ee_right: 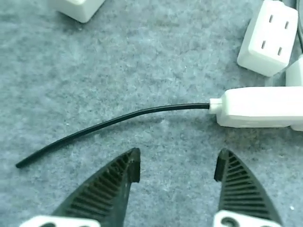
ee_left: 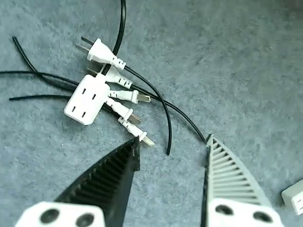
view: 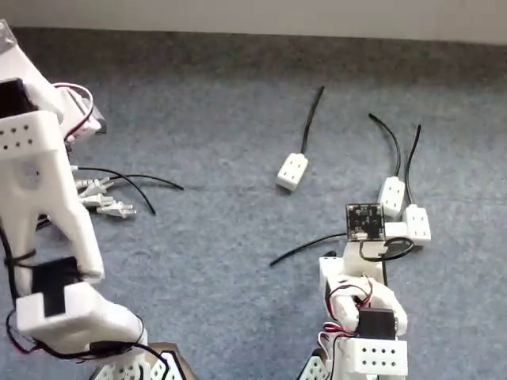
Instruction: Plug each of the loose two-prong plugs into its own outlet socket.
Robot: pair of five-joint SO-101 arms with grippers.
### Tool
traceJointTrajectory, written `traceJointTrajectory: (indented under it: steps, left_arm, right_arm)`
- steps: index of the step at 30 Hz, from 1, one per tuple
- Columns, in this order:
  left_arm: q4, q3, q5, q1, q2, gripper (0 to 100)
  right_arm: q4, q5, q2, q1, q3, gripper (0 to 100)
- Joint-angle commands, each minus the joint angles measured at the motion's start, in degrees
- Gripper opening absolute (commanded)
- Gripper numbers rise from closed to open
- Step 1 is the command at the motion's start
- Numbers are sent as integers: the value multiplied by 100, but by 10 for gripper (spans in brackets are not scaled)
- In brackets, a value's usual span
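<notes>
Several loose white two-prong plugs [ee_left: 124,96] with black cords lie in a heap on the grey carpet, beside a white outlet socket [ee_left: 85,99]. My left gripper [ee_left: 173,140] hovers open just short of the nearest plug [ee_left: 136,133], holding nothing. My right gripper [ee_right: 179,152] is open over bare carpet. Just beyond it lies a black cord [ee_right: 113,124], its far end running into a white socket at the picture's edge. A free socket [ee_right: 267,38] lies past it. In the high view the plug heap [view: 103,199] is far left and the sockets [view: 391,194] right.
Another socket [view: 291,170] with a black cord lies alone mid-table. The left arm [view: 47,206] towers over the left side; the right arm [view: 364,317] stands at the front right. A further socket corner [ee_left: 294,196] shows near the left gripper.
</notes>
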Motion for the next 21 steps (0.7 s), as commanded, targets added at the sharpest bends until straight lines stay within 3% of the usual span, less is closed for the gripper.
traceJointTrajectory:
  steps: [1,10,16,21]
  left_arm:
    - [79,-303,633,-84,295,227]
    - [62,-330,2699,-391,1095,230]
    - [0,-338,3446,-479,1824,228]
    - [-527,-338,4123,-875,2114,228]
  right_arm:
    - [-136,141,-48,-57,479,252]
    - [-127,167,-48,-57,488,252]
    - [-127,167,-48,-57,488,252]
    - [-127,167,-48,-57,488,252]
